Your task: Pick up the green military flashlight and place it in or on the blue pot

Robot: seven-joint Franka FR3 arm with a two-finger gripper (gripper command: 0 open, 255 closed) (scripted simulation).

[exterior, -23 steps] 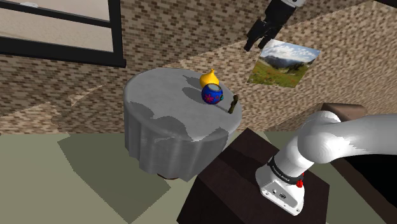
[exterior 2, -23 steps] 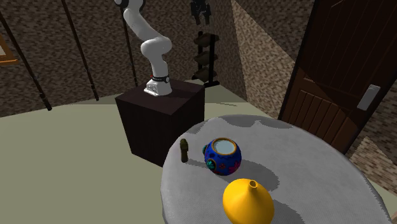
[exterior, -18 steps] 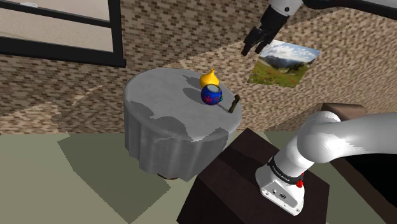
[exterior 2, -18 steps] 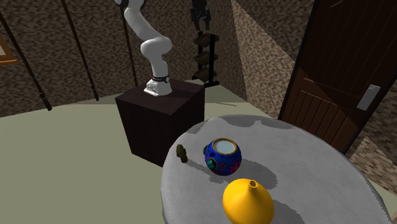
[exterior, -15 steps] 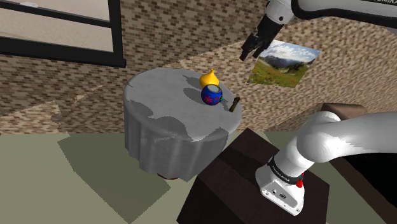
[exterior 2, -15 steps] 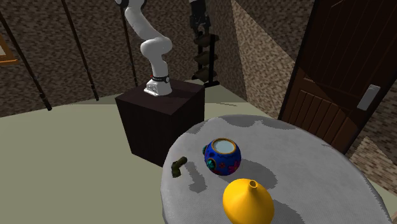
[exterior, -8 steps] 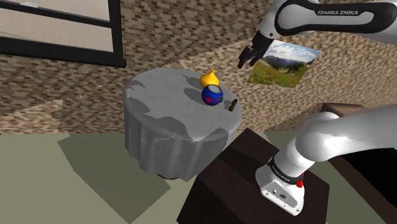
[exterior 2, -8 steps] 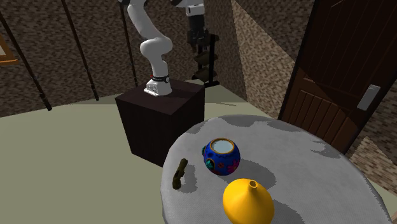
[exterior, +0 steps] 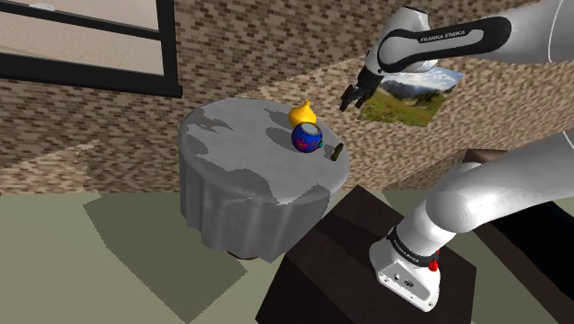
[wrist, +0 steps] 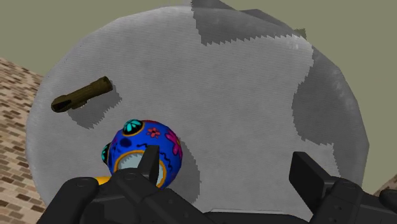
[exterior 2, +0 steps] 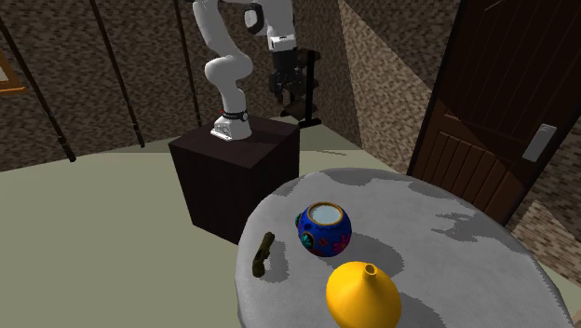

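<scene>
Overhead, hangs well above the round, grey-draped surface (exterior: pixel 230 156) with the end effector (exterior: pixel 350 98) spread wide, 2 fingers apart, clasping nothing. Down below, finds the olive-green flashlight (exterior 2: pixel 262 254) lying on its side near the surface's edge toward the stand, a little apart from the blue flowered pot (exterior 2: pixel 325 229). Shows a yellow gourd-shaped vase (exterior 2: pixel 362 294) just beside the pot, away from the flashlight.

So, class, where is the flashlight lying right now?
In the second exterior view the flashlight lies flat near the table's left edge, just left of the blue pot and apart from it.
</scene>
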